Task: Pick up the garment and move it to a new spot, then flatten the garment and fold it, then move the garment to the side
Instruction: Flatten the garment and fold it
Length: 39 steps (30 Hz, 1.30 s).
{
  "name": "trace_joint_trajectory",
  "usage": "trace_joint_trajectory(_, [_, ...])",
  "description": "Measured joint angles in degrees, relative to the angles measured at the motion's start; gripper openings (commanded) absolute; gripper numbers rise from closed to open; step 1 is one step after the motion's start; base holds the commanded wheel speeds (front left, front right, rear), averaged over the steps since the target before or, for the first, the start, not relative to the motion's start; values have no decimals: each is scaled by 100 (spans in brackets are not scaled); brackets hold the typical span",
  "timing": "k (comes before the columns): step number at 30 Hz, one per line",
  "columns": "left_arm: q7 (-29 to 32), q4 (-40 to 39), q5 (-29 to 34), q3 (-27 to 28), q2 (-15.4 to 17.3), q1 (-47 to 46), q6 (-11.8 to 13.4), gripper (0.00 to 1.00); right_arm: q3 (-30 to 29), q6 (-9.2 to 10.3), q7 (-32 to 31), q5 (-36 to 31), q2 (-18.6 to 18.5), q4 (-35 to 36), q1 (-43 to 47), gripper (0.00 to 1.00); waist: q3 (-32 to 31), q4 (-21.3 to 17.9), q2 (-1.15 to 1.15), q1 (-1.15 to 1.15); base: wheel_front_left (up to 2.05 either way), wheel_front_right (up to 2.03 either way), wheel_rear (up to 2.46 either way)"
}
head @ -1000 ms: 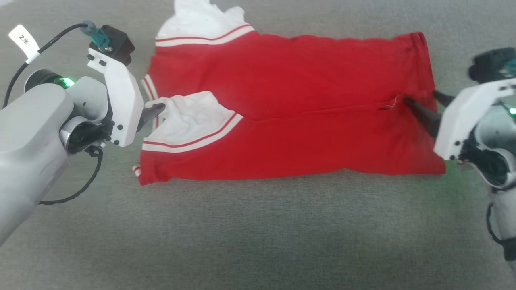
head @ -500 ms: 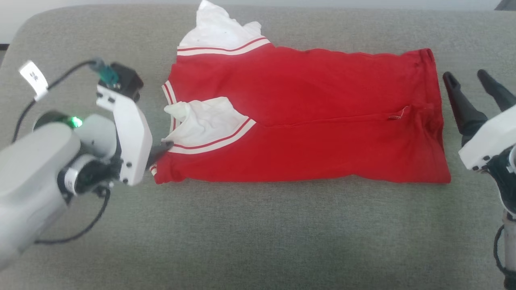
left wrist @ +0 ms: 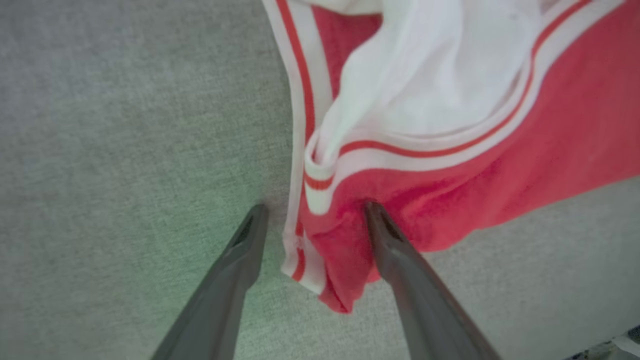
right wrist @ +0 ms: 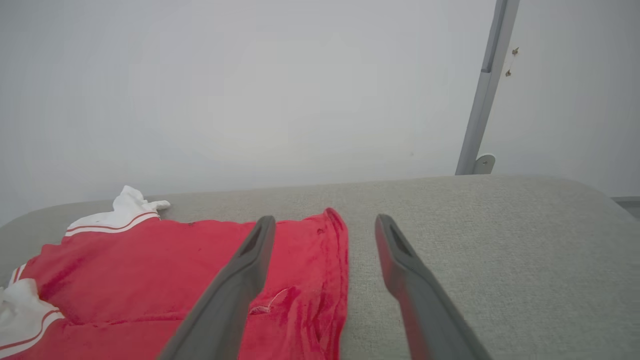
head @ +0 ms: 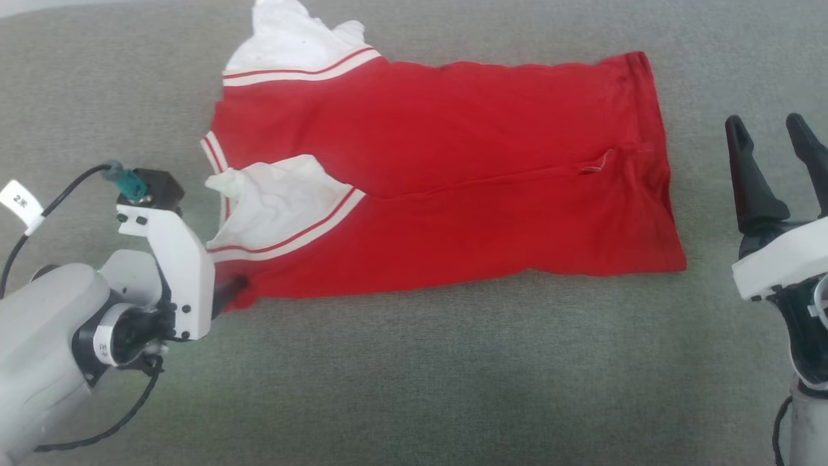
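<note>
shirt (head: 440,175): lying on the grey cushion (head: 414,388), folded lengthwise into 1 long red band, with white sleeves at the left end and the hem at the right end.
left gripper (left wrist: 315,206): jaws apart, straddling the near-left corner. 1 finger on the red cloth, the other on bare cushion beside the striped trim. Nothing pinched yet.
right gripper (head: 765,123): jaws wide, holding nothing, standing off the hem end and apart from the cloth.
step in hand: probably taking hold of both ends, either for the next fold or for carrying the shirt aside. Cannot tell which.
doing it well: slide the left fingers deeper so every layer of the corner sits between them, then close. Bring the right gripper onto the near hem corner at matching depth. Lift both ends together to keep the band from sagging or opening.
risk: loose sleeve (head: 278,194) on top, apt to slip out under a tilted lift.
edges: far sleeve close to the cushion's back edge, with the wall (right wrist: 250,100) behind it.
open room: broad bare cushion in front of the shirt and more past the hem on the right. Left side taken up by the left arm.
</note>
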State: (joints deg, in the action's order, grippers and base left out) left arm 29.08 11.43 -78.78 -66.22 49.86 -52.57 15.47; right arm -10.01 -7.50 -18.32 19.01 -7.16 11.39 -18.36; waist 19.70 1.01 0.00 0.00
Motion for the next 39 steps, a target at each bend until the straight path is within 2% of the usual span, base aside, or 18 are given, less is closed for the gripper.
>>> trace_joint_trajectory(7, [-51, 372, -237, 112, -142, 96, 85, 98, -114, 0, -63, -45, 108, 110, 168, 100, 118, -184, 1, 0, 0, 0, 0])
trace_joint_trajectory(9, [-51, 476, -289, 144, -185, 101, 31, 0, -141, 0, -198, -33, 136, 87, 197, 100, 132, -203, 1, 0, 0, 0, 0])
trace_joint_trajectory(15, [-118, 664, -238, 118, -354, 85, -202, 0, -257, 0, -1013, 102, 197, -92, 305, 100, 131, -161, 0, 0, 0, 0, 0])
trace_joint_trajectory(18, [-148, 702, -231, 121, -437, 66, -291, 0, -342, 0, -1615, 123, 220, -277, 313, 100, 134, -96, 0, 0, 0, 0, 0])
trace_joint_trajectory(24, [-196, 748, -177, 97, -622, -37, -476, 0, -355, 0, -2548, 123, 158, -728, 36, 100, 205, 112, 0, 0, 0, 0, 0])
trace_joint_trajectory(32, [-235, 799, -65, 79, -822, -128, -575, 0, -210, -2, -3350, -48, 5, -1477, -319, 100, 298, 323, 1, 0, 0, 0, 0])
trace_joint_trajectory(33, [-247, 812, -65, 80, -838, -133, -592, 0, -193, -2, -3414, -60, -19, -1551, -367, 73, 309, 340, 0, 0, 0, 0, 0])
trace_joint_trajectory(34, [-250, 822, -60, 80, -856, -140, -610, 0, -197, -2, -3471, -105, -45, -1603, -412, 34, 317, 361, 0, 0, 0, 0, 0])
trace_joint_trajectory(35, [-260, 836, -57, 80, -869, -142, -621, 0, -180, -3, -3512, -140, -78, -1651, -451, 0, 323, 379, 0, 0, 0, 0, 0])
trace_joint_trajectory(39, [-299, 883, -58, 84, -901, -142, -701, 0, -219, -3, -3577, -185, -140, -1759, -543, 0, 313, 425, 0, 0, 0, 0, 0])
